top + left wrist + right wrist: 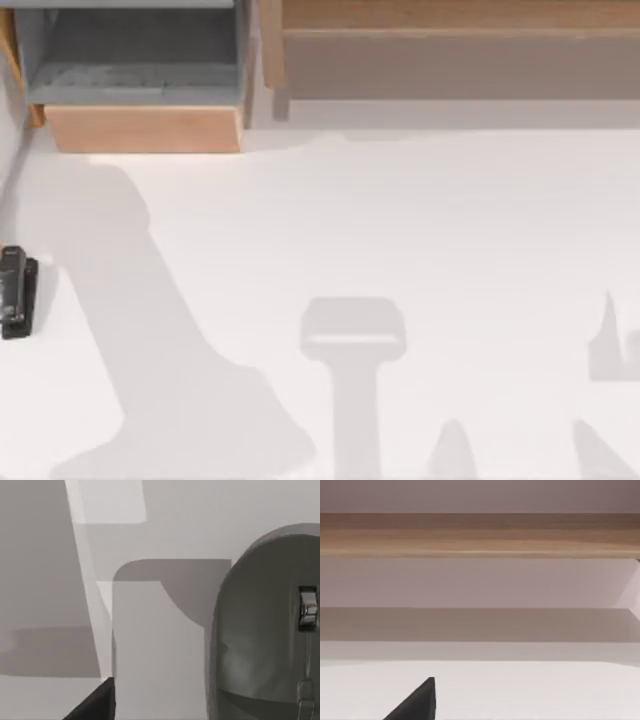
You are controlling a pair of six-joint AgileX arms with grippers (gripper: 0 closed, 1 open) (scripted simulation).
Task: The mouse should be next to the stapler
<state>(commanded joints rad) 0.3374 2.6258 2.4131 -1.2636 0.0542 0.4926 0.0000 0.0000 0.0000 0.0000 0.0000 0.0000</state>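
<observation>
The stapler (pixel 15 292), a narrow black bar, lies on the white table at the far left edge of the top view. The mouse (pixel 265 630), a smooth dark grey-olive dome with a metallic scroll wheel, looms very close in the left wrist view, with pale surface behind it. A black part of my left gripper (pixel 97 705) shows at that picture's edge, beside the mouse and apart from it. A like black part of my right gripper (pixel 417 702) shows in the right wrist view over bare white table, facing a wooden shelf.
An open wooden box with a grey inside (pixel 140 90) stands at the back left. A long wooden shelf (pixel 450 40) runs along the back right, seen too as the wooden shelf (pixel 480 535). Grey shadows fall across the white tabletop (pixel 400 220).
</observation>
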